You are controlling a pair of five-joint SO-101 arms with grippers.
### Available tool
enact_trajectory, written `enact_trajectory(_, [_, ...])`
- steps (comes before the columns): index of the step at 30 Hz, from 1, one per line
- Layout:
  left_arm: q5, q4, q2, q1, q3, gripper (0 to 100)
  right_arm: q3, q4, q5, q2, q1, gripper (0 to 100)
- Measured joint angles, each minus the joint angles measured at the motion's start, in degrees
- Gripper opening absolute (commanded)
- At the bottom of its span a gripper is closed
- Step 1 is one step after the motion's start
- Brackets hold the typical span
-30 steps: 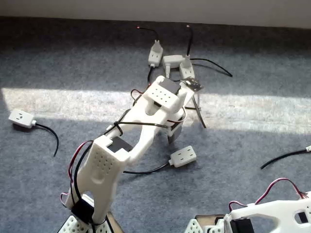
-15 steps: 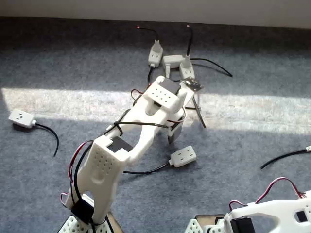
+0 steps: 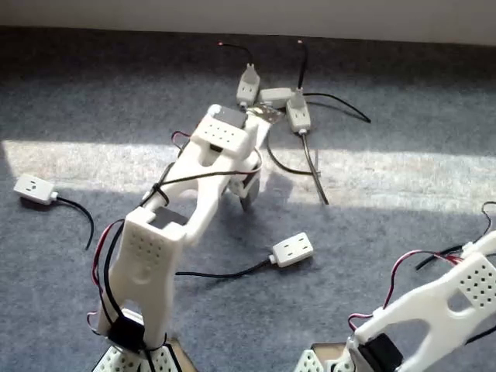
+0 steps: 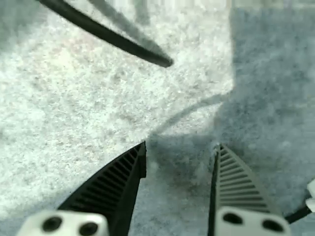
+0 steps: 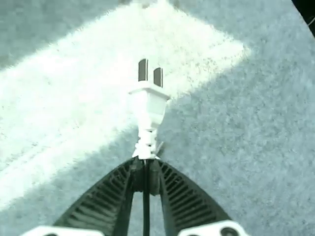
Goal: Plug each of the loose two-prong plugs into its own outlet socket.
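Two sockets lay unfilled on the grey carpet [image 3: 403, 155]. One was a white rectangular outlet block [image 3: 35, 189] on a black cord, far out on the left arm's side. The other was a second white outlet block [image 3: 293, 249] near the middle. Slots were bare on both.

A cluster of white plug-and-socket pieces [image 3: 277, 97] sat at the far end, touching or nearly so. At least two pairs there were mated; could not tell whether any other pair was.

The right gripper [image 5: 146, 167] was clamped on the cord directly behind a white two-prong plug [image 5: 147, 103]. The prongs pointed away from the claw, over sunlit carpet, with no socket in front of them.

The left gripper [image 4: 179, 157] was low over the carpet between the far cluster and the second white outlet block, fingers apart and nothing between them. A loose black cord [image 4: 108, 34] lay beyond it.

Judgement: one plug was in hand but not yet lined up with a socket, and the nearest free block was well apart from it. At least two insertions looked outstanding, but the task was past its middle.
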Motion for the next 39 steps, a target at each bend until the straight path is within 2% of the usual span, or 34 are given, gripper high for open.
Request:
enact_trajectory(4, [0.0, 0.0, 0.0, -4.22, 0.0, 22, 0.0, 0.09, -6.68, -3.96, -6.07, 0.8])
enact_trajectory(8, [2.37, 0.0, 0.0, -7.3, 0.0, 22, 0.0, 0.26, -9.76, -6.07, -13.01, 0.8])
enact_trajectory(14, [5.36, 0.0, 0.0, -7.56, 0.0, 22, 0.0, 0.26, -14.86, -6.15, -21.01, 0.8])
enact_trajectory(19, [5.45, -1.14, 0.0, -7.56, 0.0, 22, 0.79, 0.26, -15.74, -6.68, -25.93, 0.8])
enact_trajectory(22, [5.45, -2.11, 0.0, -7.74, 0.7, 22, 7.91, 0.26, -16.7, -10.02, -30.15, 0.8])
enact_trajectory(26, [5.54, -5.19, 0.0, -7.74, 3.52, 22, 21.98, 0.26, -21.98, -15.74, -36.22, 0.8])
enact_trajectory(31, [5.54, -6.68, -0.88, -8.7, 4.75, 22, 33.93, 0.26, -26.37, -21.45, -47.56, 0.9])
enact_trajectory(35, [5.89, -6.86, -0.79, -13.36, 2.9, 22, 36.22, 0.26, -29.27, -22.77, -57.76, 0.9])
enact_trajectory(39, [10.99, -5.1, -0.79, -23.3, -3.16, 22, 36.31, 0.26, -29.98, -22.77, -68.66, 0.8])
